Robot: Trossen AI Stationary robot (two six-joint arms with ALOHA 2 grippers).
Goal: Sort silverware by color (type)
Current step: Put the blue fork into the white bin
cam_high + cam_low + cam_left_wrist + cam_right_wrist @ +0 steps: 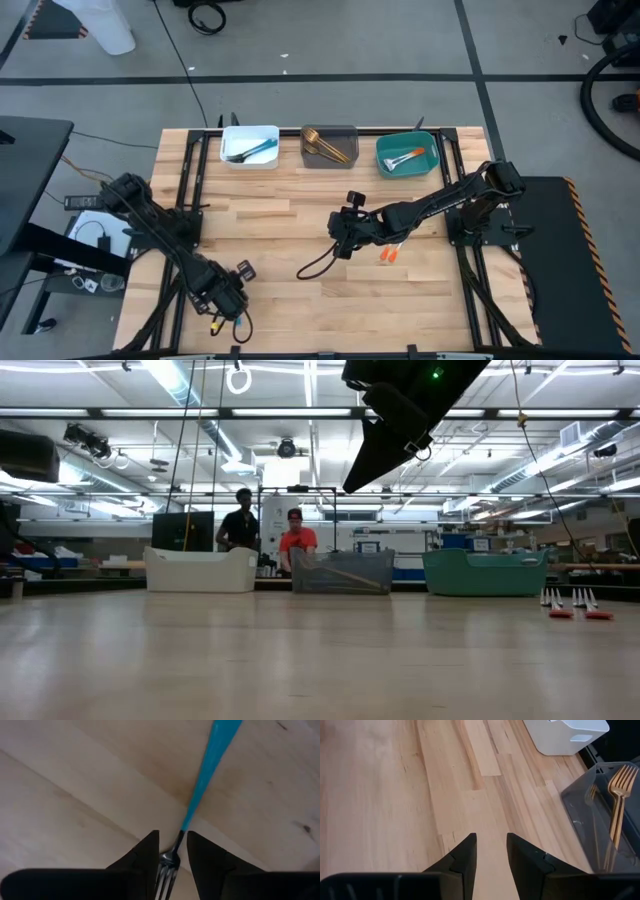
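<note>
The left gripper (172,857) is part open at the neck of a blue-handled fork (210,765) on the butcher-block table (290,215). The right gripper (491,852) hangs released at mid-table. Two people (295,540) stand behind the three bins (330,146).

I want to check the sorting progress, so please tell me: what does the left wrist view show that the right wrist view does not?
Only the left wrist view shows a blue-handled fork lying on the wood, its metal head between the fingers of the left gripper.

Only the right wrist view shows the white bin and the grey bin with gold forks inside; nothing lies between the open fingers of the right gripper.

Both show the wooden table and a pair of dark fingers.
</note>
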